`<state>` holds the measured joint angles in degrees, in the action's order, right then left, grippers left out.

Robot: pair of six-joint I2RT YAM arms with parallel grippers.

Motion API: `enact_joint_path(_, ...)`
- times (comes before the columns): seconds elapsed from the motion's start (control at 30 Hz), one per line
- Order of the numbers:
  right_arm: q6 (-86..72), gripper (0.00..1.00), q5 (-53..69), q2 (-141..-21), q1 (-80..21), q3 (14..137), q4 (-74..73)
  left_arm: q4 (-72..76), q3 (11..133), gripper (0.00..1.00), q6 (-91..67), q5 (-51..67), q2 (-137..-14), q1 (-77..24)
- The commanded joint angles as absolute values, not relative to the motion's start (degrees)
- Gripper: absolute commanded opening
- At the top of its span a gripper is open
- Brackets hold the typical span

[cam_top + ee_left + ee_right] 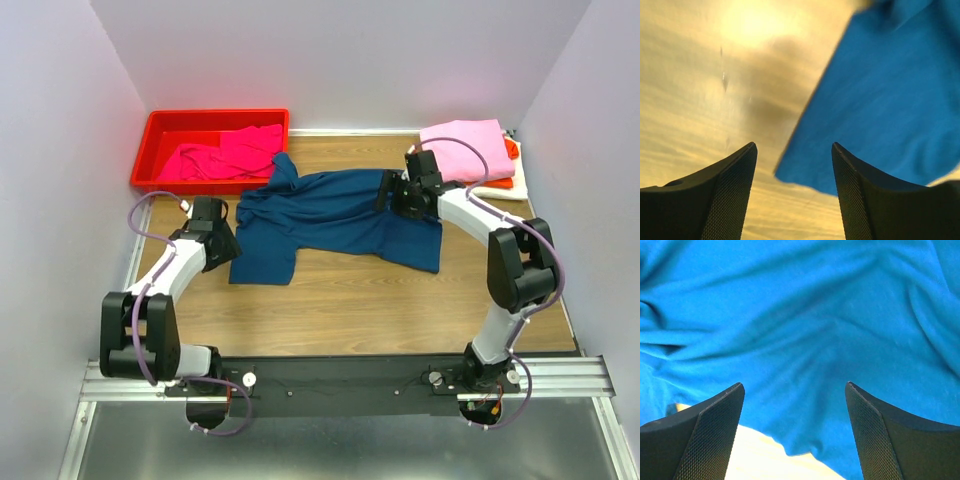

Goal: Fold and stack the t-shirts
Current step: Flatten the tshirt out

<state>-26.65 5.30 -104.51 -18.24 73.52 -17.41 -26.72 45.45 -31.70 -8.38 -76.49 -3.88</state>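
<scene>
Navy t-shirt [335, 215] is lying spread and rumpled mid wooden table [400, 310], one end reaching close to the red bin [160, 135] far left, where magenta tees [225, 155] are sitting. Your left gripper [792, 145] is hovering with fingers spread, nothing pinched, at the shirt's near-left corner. Your right gripper [792, 384] is hanging wide apart over its right half, gripping nothing. Pink tee [465, 150] is topping orange [513, 150] and cream [500, 188] ones far right. Pale lilac walls are boxing in three sides.

Spread t-shirt [335, 215] at table [400, 300] centre, bin [215, 114] behind-left holding crumpled t-shirts [225, 158], folded stack [462, 150] behind-right
</scene>
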Motion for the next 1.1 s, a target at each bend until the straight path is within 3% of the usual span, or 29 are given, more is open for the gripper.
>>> enact_joint_path(0.0,-28.8,0.88,1.8,-101.5,-17.2,68.6,-19.0,-31.4,43.2,0.65,-32.2,-7.2,-79.5,-4.0)
enact_joint_path(0.17,-29.4,0.89,0.9,-99.7,-16.9,66.8,-18.9,-33.0,43.2,0.52,-32.3,-5.9,-80.0,-4.1)
enact_joint_path(0.33,-29.7,0.89,0.4,-99.4,-16.5,65.7,-18.9,-32.6,43.0,0.51,-31.7,-4.5,-81.8,-4.1)
enact_joint_path(0.63,-31.3,0.90,-3.3,-96.9,-14.2,61.5,-19.0,-32.0,42.9,0.37,-30.3,-2.7,-84.9,-5.8)
enact_joint_path(0.7,-31.9,0.90,-3.8,-95.5,-12.9,60.0,-19.1,-31.8,42.9,0.19,-29.7,-1.6,-85.9,-6.1)
enact_joint_path(0.73,-32.1,0.90,-4.0,-95.1,-12.5,59.3,-19.2,-31.7,42.9,0.16,-29.4,-1.2,-86.3,-6.2)
enact_joint_path(0.8,-32.5,0.91,-4.7,-93.4,-11.3,58.0,-20.3,-31.4,43.0,0.00,-29.1,-0.9,-87.1,-6.3)
enact_joint_path(1.07,-35.7,0.90,-10.1,-87.8,-8.0,54.5,-32.9,-30.2,43.0,0.00,-28.2,-0.3,-86.8,-6.4)
